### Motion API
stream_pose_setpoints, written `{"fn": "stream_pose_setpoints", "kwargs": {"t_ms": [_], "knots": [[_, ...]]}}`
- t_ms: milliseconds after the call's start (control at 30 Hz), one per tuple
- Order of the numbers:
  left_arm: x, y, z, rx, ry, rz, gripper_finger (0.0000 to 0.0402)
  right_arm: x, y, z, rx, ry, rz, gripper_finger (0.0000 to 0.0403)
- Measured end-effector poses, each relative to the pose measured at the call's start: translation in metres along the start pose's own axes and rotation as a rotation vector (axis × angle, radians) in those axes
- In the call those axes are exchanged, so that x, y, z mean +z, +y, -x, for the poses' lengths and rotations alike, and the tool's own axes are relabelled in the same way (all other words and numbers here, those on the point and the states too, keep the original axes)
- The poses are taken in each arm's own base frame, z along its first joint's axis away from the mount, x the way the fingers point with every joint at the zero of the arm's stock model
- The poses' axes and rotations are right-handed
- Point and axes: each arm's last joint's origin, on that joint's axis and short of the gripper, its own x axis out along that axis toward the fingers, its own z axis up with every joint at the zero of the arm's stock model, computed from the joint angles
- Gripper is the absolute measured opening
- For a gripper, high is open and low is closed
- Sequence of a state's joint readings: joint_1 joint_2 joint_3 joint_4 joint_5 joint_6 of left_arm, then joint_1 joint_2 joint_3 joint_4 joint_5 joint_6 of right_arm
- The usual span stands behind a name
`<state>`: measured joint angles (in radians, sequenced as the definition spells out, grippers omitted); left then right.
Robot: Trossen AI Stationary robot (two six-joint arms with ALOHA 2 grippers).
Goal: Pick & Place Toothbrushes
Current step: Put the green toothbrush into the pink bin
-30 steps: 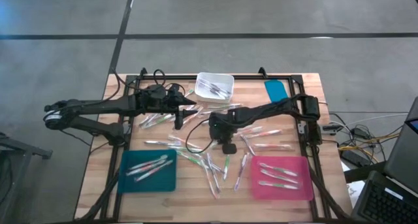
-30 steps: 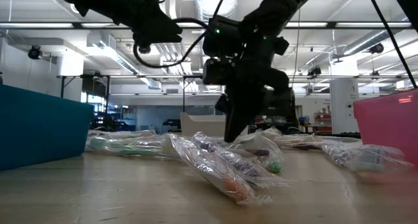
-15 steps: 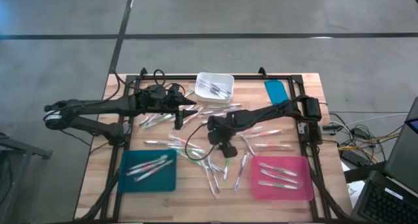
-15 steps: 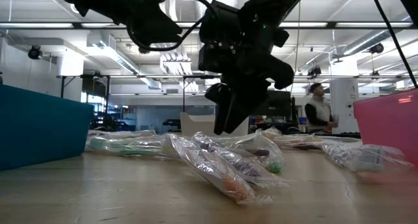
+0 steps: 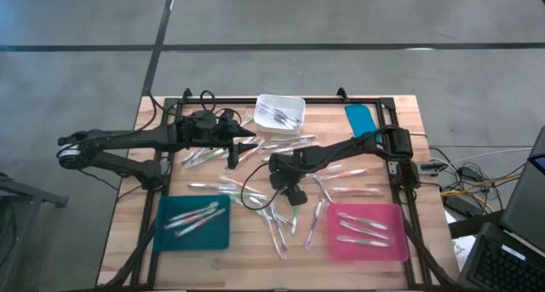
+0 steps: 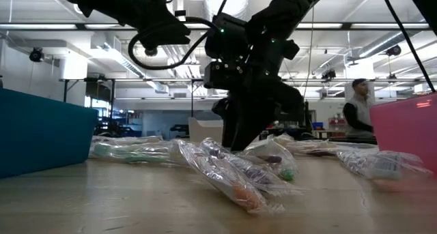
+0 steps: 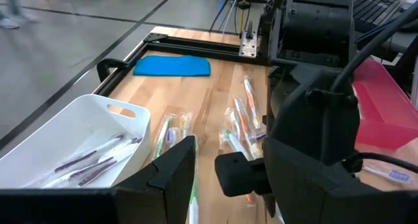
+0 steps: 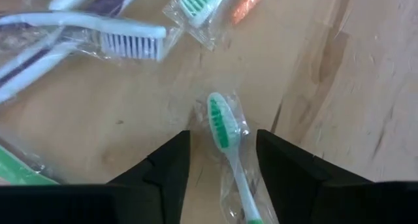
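Observation:
Many wrapped toothbrushes (image 5: 255, 198) lie scattered over the middle of the wooden table. A few more lie in the teal tray (image 5: 196, 222), the pink tray (image 5: 366, 232) and the white bin (image 5: 279, 111). My right gripper (image 5: 292, 194) is slanted down at mid-table and open. In its wrist view, its fingers (image 8: 163, 172) stand on either side of a wrapped green-bristled toothbrush (image 8: 221, 123) lying flat on the wood. I cannot tell whether they touch it. My left gripper (image 5: 247, 141) hovers open above the table near the white bin (image 7: 72, 136), with nothing between its fingers.
A blue flat piece (image 5: 360, 117) lies at the far right of the table. A black frame (image 5: 375, 102) runs around the edge. In the low view the teal tray wall (image 6: 41, 128) and pink tray wall (image 6: 406, 128) flank the wrapped pile (image 6: 232, 169). A person (image 6: 358, 111) stands in the room behind.
My right gripper has opened from a shut tip. It has rolled a little at the wrist while staying low over the loose toothbrushes at mid-table.

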<state>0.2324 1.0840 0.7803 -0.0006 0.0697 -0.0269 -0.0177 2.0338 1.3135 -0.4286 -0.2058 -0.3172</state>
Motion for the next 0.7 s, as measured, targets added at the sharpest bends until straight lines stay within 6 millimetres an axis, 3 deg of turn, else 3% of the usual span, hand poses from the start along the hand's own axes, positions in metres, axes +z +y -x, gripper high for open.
{"fn": "stream_pose_setpoints", "kwargs": {"t_ms": [200, 467, 700], "knots": [[-0.0001, -0.0001, 0.0000, -0.001, 0.001, 0.000, 0.0186, 0.0003, 0.0002, 0.0001, 0.001, -0.002, -0.018, 0.0116], [0.0000, -0.0001, 0.0000, -0.001, 0.000, 0.000, 0.0186, -0.0002, 0.0004, 0.0003, 0.004, -0.002, -0.022, 0.0019], [0.0000, 0.0000, 0.0000, 0.000, 0.000, 0.000, 0.0186, 0.0025, 0.0000, 0.0024, 0.005, -0.002, -0.052, 0.0009]]}}
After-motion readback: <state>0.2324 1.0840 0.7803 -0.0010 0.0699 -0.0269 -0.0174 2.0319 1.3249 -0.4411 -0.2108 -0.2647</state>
